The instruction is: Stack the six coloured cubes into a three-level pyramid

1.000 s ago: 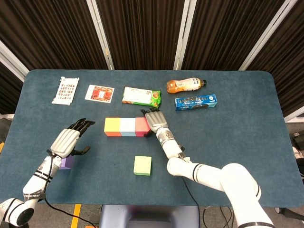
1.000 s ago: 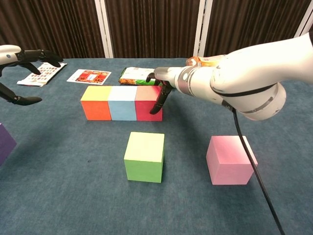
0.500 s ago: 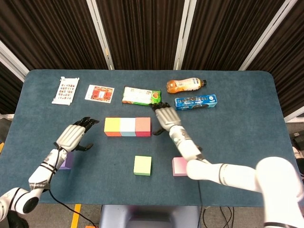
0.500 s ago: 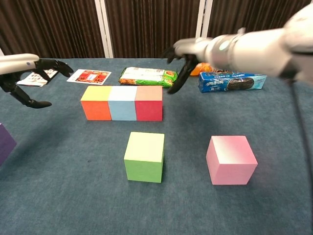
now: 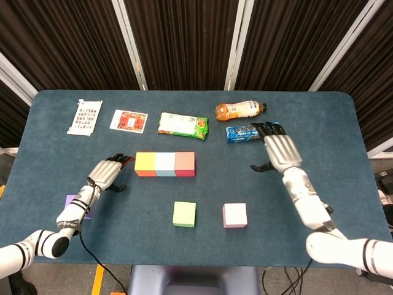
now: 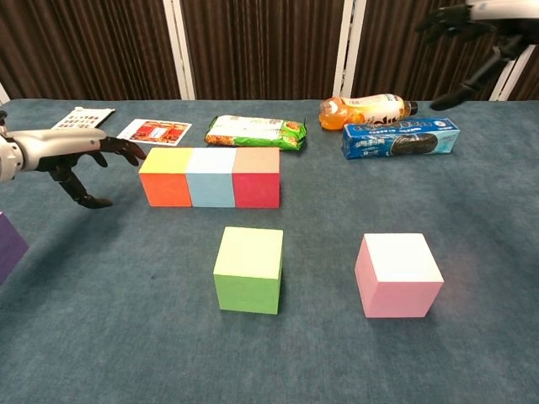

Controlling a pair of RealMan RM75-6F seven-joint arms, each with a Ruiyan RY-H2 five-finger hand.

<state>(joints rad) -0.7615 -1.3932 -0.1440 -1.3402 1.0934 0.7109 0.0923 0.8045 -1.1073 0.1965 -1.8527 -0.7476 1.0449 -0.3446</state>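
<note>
- Your left hand [image 5: 106, 175]: empty, fingers apart, just left of the orange cube [image 5: 145, 164].
- Your right hand [image 5: 277, 149]: raised, spread wide, empty.
- Green cube [image 6: 248, 268], pink cube [image 6: 397, 273] sit apart, near side.

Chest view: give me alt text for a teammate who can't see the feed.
A row of three touching cubes, orange cube, light blue cube and red cube, sits mid-table, with a green cube and a pink cube apart in front. The left hand hovers open beside the orange cube; the right hand is raised at upper right.
</note>
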